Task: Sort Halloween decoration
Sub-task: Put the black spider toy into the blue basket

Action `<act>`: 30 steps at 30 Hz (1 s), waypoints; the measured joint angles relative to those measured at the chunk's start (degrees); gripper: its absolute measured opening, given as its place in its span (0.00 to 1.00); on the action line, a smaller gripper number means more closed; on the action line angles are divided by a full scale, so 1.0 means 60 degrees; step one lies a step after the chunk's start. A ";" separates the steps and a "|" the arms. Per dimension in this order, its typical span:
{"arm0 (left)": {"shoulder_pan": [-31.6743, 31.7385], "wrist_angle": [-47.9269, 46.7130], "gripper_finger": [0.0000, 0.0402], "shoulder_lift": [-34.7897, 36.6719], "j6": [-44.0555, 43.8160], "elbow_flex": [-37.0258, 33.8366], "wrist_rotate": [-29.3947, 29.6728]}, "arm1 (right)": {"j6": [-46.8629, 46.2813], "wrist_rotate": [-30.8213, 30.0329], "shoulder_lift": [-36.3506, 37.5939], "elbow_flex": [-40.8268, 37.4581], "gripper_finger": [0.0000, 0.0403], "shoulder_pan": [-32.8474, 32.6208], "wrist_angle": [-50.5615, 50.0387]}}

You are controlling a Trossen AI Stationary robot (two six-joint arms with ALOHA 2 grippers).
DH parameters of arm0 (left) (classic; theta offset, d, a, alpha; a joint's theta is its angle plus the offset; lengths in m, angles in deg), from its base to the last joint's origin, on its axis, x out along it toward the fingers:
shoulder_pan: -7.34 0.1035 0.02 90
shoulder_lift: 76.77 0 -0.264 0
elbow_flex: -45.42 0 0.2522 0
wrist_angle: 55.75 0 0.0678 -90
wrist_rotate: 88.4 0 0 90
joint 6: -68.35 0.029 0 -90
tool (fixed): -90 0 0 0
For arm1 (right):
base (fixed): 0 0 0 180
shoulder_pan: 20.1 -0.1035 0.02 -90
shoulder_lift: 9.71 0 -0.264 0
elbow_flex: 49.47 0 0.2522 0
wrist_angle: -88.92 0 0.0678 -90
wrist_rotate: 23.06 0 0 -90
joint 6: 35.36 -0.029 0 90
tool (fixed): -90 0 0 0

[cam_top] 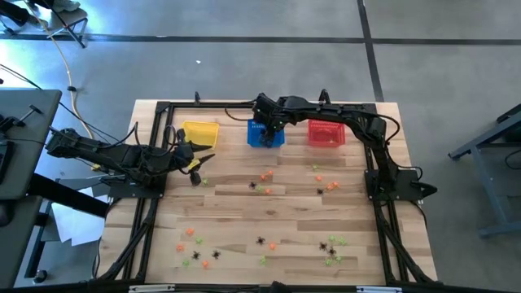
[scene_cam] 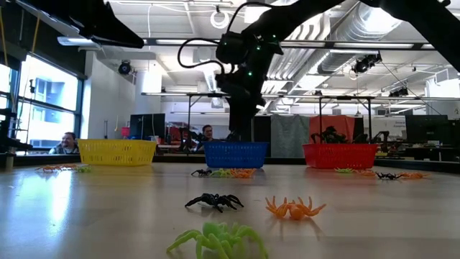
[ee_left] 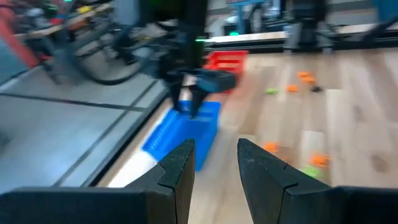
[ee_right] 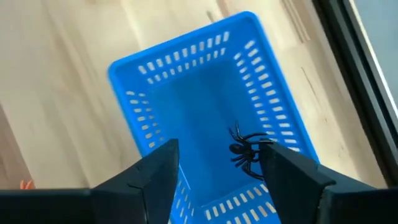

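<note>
Black spider (ee_right: 247,151) in blue basket (ee_right: 155,74); trinkets (cam_top: 264,175) scattered.

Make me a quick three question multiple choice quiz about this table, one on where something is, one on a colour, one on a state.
1. Where is the right tool?
A. over the blue basket
B. over the yellow basket
C. at the table's near edge

2. What colour is the spider under the right tool?
A. orange
B. green
C. black

3. How do the right tool's fingers stand?
A. shut on a spider
B. open
C. shut on a basket's rim

Answers: 1 A, the high view shows it above the middle basket. 2 C, the right wrist view shows a black spider in the blue basket. 3 B, the same view shows the fingers apart with nothing gripped.
</note>
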 joint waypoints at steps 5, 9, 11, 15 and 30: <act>0.0695 0.0045 0.27 -0.0129 0.0088 0.0000 0.0509 | 0.0421 -0.0004 0.0000 0.0000 0.54 -0.0248 0.0000; 0.1684 0.0491 0.27 -0.0716 0.0189 -0.0007 0.0313 | 0.0641 -0.0004 0.0000 0.0000 0.53 -0.0478 0.0000; 0.2202 0.0717 0.27 -0.1212 0.0257 -0.0008 -0.0266 | 0.0645 -0.0004 0.0000 0.0000 0.53 -0.0584 0.0000; 0.3040 0.2025 0.27 -0.2516 0.0608 -0.0011 -0.1241 | 0.0647 -0.0027 0.0000 0.0000 0.53 -0.0781 0.0000; 0.4641 0.6840 0.27 -0.5590 0.1193 -0.0007 -0.2531 | 0.0557 -0.1268 0.0662 -0.0007 0.53 -0.0944 -0.0069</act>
